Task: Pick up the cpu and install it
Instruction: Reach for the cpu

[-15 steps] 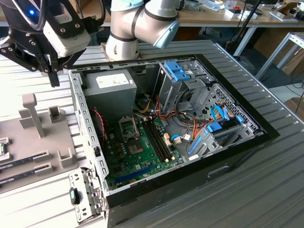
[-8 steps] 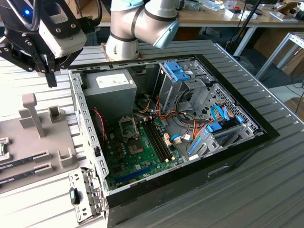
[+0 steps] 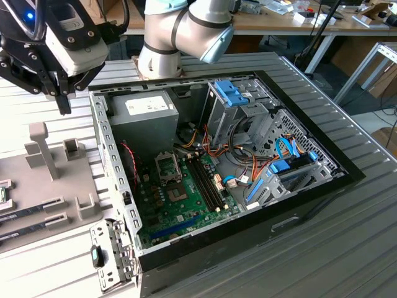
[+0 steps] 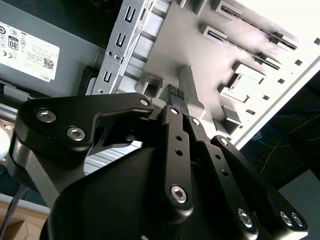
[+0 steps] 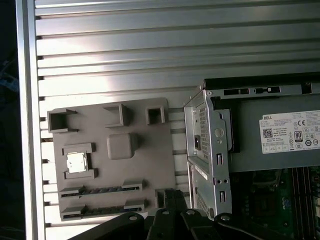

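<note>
The cpu [image 5: 76, 161], a small silvery square chip, lies in a recessed holder on a grey fixture plate [image 5: 145, 150] beside the open computer case. My gripper [image 3: 64, 107] hangs above the table between the plate and the case's steel wall, well off from the cpu. Its black fingers [image 4: 176, 100] are shut together with nothing between them. In the first wrist view the gripper [image 5: 170, 194] points down near the plate's edge by the case. The cpu socket [image 3: 169, 167] sits open on the green motherboard [image 3: 186, 202] inside the case.
Two long dark memory sticks [image 5: 100, 190] lie in slots on the plate near the cpu. A tall grey post [image 3: 40, 149] rises from the plate. The power supply [image 3: 146, 112], drive cages [image 3: 236, 102] and cable bundles crowd the case. Ribbed metal table [image 3: 347, 248] surrounds everything.
</note>
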`<act>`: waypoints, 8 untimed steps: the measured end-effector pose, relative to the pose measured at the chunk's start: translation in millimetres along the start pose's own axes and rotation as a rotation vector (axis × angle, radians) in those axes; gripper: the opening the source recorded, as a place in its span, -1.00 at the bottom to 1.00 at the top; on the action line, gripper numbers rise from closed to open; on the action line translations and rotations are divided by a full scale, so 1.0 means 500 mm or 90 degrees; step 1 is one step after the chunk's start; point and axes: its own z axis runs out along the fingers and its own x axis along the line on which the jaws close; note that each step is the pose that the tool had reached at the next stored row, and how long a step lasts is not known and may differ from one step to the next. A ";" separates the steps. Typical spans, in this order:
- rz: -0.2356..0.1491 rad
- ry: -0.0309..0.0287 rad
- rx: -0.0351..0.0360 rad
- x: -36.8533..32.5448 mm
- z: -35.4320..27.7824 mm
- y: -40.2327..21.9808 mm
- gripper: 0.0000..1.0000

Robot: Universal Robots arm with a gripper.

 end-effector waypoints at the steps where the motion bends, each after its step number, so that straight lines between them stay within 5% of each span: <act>1: 0.000 0.0000 0.0000 0.002 0.000 0.000 -0.79; 8: 0.000 0.0000 0.0000 0.007 0.000 -0.001 -0.79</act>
